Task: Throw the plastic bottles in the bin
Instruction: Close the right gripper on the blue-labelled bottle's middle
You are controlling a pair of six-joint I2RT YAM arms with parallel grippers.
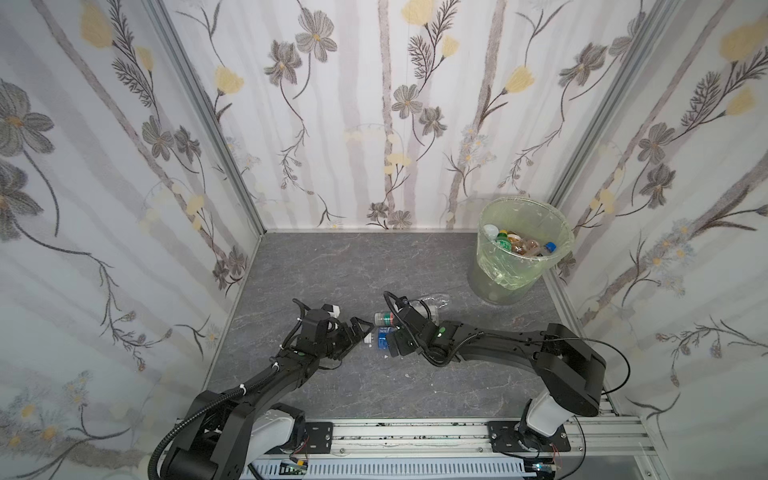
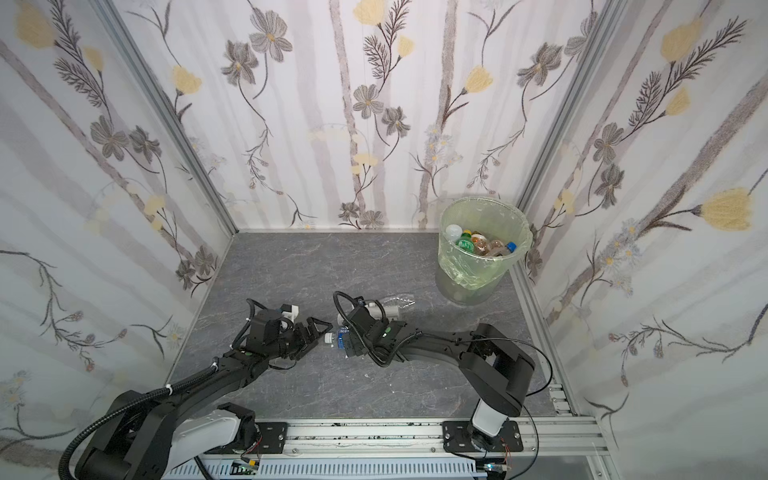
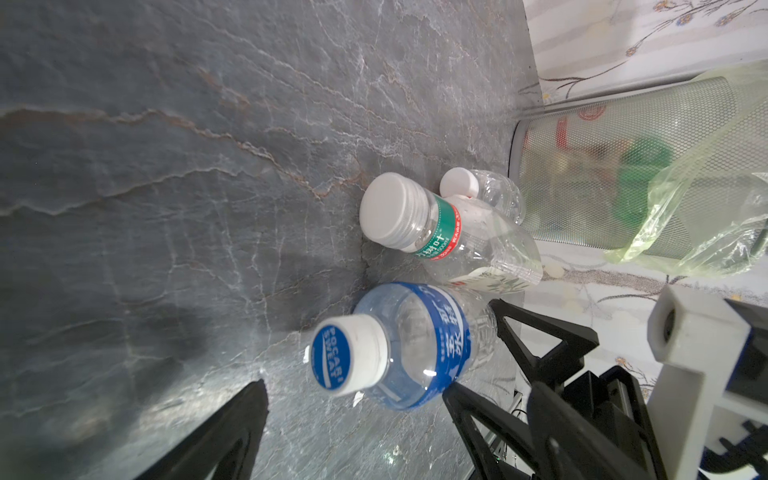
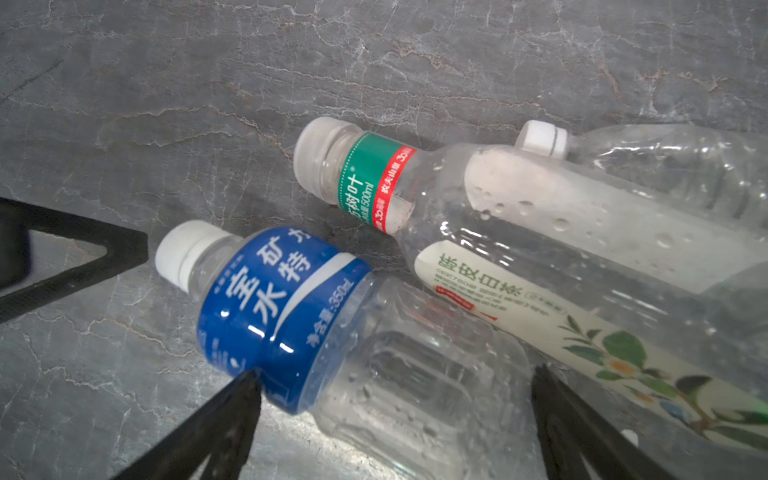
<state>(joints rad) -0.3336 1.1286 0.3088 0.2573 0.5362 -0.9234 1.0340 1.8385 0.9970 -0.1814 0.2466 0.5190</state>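
Three plastic bottles lie together on the grey floor. A blue-labelled bottle (image 1: 382, 338) (image 4: 282, 307) is nearest the arms. Beside it lies a green-and-red-labelled bottle (image 1: 384, 318) (image 4: 374, 178), and behind that a clear bottle (image 1: 434, 300) (image 4: 665, 158). My right gripper (image 4: 395, 372) is open, with one finger on each side of the blue-labelled bottle's body. My left gripper (image 1: 357, 336) (image 3: 355, 386) is open too, facing that bottle's white cap (image 3: 345, 357) without holding it. The bin (image 1: 498, 282) (image 2: 469, 282) stands in the back right corner with several bottles inside.
Flowered curtain walls (image 1: 374, 124) close in the floor on three sides. A metal rail (image 1: 415, 436) with both arm bases runs along the front edge. The bin's green liner (image 3: 685, 216) hangs over its rim.
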